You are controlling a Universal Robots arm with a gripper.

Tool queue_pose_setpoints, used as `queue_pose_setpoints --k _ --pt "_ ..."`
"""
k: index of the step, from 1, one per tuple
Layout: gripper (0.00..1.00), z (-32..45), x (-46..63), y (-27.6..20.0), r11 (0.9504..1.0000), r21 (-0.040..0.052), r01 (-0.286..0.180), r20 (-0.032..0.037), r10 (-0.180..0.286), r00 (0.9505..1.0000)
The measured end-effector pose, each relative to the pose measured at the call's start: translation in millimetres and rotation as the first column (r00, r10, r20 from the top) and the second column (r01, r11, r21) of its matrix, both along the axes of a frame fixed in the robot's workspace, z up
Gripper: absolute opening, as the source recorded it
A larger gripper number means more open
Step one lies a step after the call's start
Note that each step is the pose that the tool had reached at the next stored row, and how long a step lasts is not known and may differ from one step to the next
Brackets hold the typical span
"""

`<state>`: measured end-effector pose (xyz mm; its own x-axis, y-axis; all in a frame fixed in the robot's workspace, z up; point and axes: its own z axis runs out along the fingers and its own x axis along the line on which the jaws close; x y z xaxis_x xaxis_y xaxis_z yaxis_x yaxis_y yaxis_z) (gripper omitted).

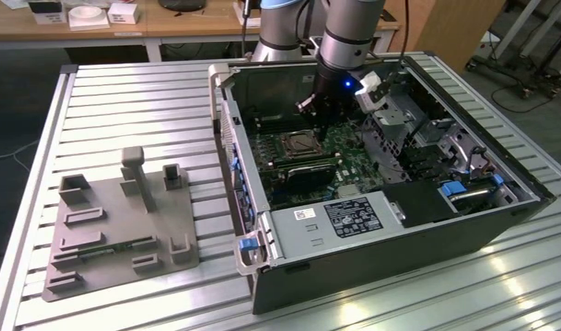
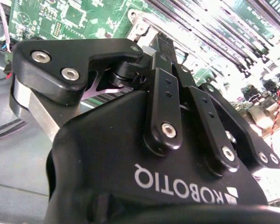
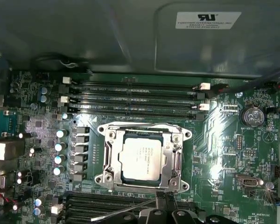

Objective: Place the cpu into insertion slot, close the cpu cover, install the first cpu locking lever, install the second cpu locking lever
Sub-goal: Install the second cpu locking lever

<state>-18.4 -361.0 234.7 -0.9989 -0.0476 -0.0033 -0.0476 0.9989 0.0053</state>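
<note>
Overhead, gripper (image 1: pixel 319 114) (above cpu cover (image 3: pixel 143 158)) unobstructed

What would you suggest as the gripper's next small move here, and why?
Probably lower toward the thin lever beside the insertion slot. The cpu already sits in it with the cpu cover flat around it, and the gripper hovers at that edge.

Slatted metal table (image 1: pixel 123 96) carrying two items.
An open computer case (image 1: pixel 372 262) lies on the exterior view's right; a grey fixture plate (image 1: pixel 114 227) lies well apart on the left.
</note>
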Motion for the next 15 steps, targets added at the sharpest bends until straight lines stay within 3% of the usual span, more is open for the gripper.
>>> queue_pose_setpoints --k 10,15 --pt "0.10 0.0 -0.6 -8.0 0.9999 -0.0005 0.017 0.0000 -0.017 0.9999" --pt "0.10 -0.2 -3.5 -9.3 0.9999 -0.0011 0.017 0.0001 -0.017 0.9999"
